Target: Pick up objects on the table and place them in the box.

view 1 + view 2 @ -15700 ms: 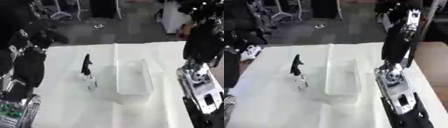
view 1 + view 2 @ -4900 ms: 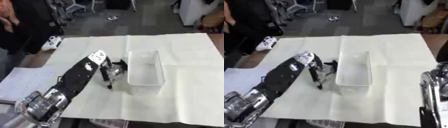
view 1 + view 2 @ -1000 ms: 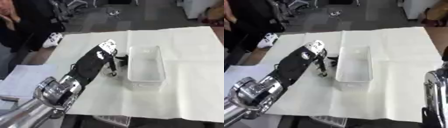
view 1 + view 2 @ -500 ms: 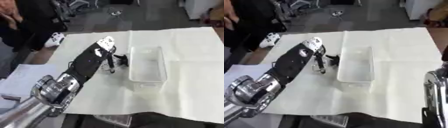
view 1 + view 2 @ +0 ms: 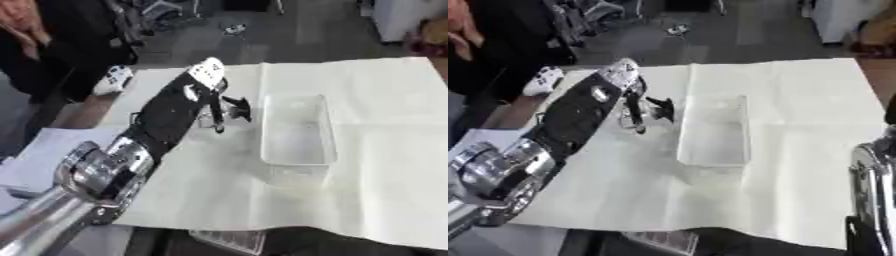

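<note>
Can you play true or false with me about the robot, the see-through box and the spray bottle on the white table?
1. The clear plastic box has the spray bottle inside it. False: the box looks empty.
2. The robot's left hand is at the spray bottle, left of the box. True.
3. The table has a white cloth on it. True.
4. The box is tipped on its side. False: it stands upright, open at the top.

One clear box (image 5: 297, 130), one clear spray bottle with a black head, and one hand (image 5: 203, 82) over one white-covered surface (image 5: 385, 110)
</note>
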